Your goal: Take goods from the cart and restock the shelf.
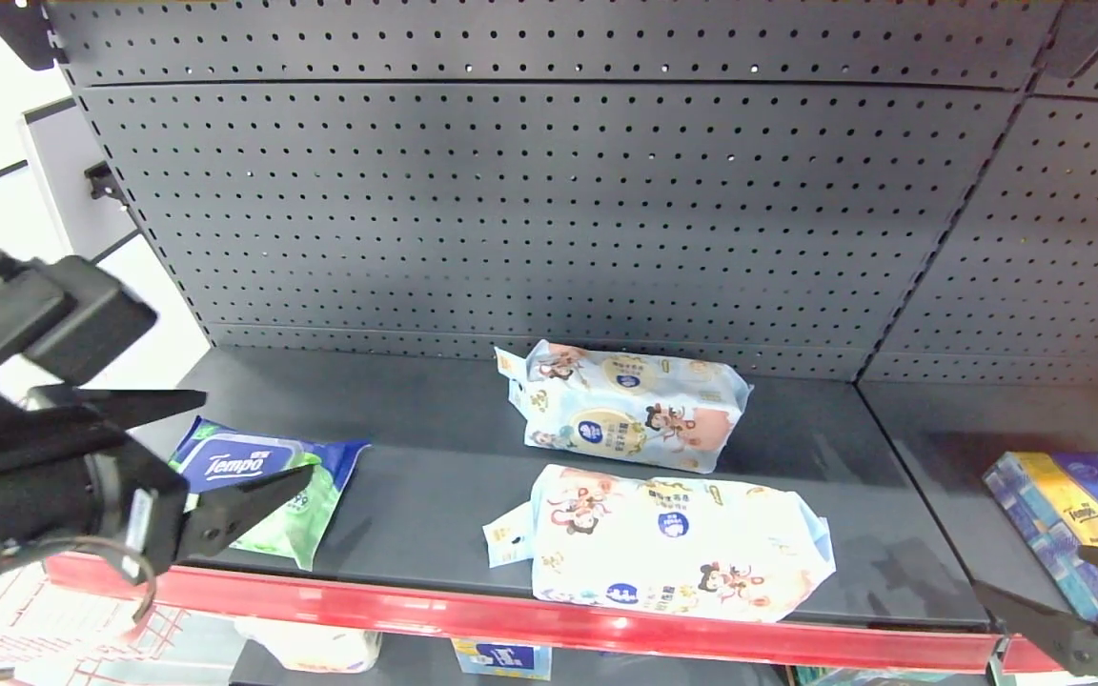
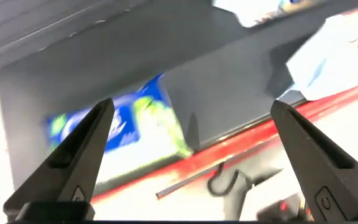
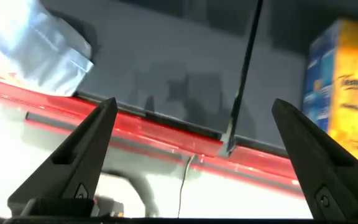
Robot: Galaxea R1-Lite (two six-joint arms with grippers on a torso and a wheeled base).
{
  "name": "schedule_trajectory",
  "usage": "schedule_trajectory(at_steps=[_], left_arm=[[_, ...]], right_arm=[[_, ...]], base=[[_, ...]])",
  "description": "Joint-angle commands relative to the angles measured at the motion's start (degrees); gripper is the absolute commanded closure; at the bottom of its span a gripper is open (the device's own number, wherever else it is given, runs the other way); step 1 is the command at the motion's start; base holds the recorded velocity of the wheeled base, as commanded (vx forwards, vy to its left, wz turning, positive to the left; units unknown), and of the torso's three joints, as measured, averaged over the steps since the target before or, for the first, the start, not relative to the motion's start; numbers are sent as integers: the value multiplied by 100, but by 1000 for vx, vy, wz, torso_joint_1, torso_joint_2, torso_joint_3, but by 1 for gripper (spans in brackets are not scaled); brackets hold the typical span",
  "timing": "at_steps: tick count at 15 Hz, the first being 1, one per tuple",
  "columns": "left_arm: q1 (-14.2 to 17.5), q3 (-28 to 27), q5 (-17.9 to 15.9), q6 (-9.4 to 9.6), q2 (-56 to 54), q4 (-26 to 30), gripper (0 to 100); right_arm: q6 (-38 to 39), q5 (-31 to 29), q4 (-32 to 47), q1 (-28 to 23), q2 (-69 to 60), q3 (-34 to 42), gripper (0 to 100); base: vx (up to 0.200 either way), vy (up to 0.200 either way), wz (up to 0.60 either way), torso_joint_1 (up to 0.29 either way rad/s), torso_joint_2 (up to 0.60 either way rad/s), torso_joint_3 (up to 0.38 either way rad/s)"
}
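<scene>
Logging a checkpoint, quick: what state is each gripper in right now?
Left gripper: open, holding nothing.
Right gripper: open, holding nothing.

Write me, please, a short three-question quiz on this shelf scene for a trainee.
1. True or false: the left tool is shut on a pack.
2. How many cartoon-printed packs lie on the shelf? A) one B) two C) three
3. Fill in: the blue-and-yellow box lies on the robot's ____ side of the packs.

Key: 1 false, it is open and empty; 2 B; 3 right.
</scene>
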Motion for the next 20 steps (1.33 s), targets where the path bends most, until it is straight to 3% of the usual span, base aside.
schedule_trajectory(at_steps=[1,2,6,14,18,20], left_arm=[[3,609,360,-276,-1280,4,0],[12,679,412,-285,-1412,4,0],[21,925,685,-302,-1974,4,0],[29,916,694,-311,-2097,4,0],[29,925,694,-320,-2133,-5,0],[29,916,694,-487,-2150,-5,0]], right_arm=[[455,-203,-96,486,793,-204,0],[640,-274,-140,626,881,-221,0],[1721,-1029,-289,1980,1373,-388,0],[1695,-1126,-298,2120,2191,-801,0],[1668,-1126,-298,2446,2402,-924,0],[1668,-1135,-298,2613,2428,-933,0]], base=[[0,0,0,0,0,0],[0,0,0,0,0,0],[0,0,0,0,0,0],[0,0,0,0,0,0],[0,0,0,0,0,0],[0,0,0,0,0,0]])
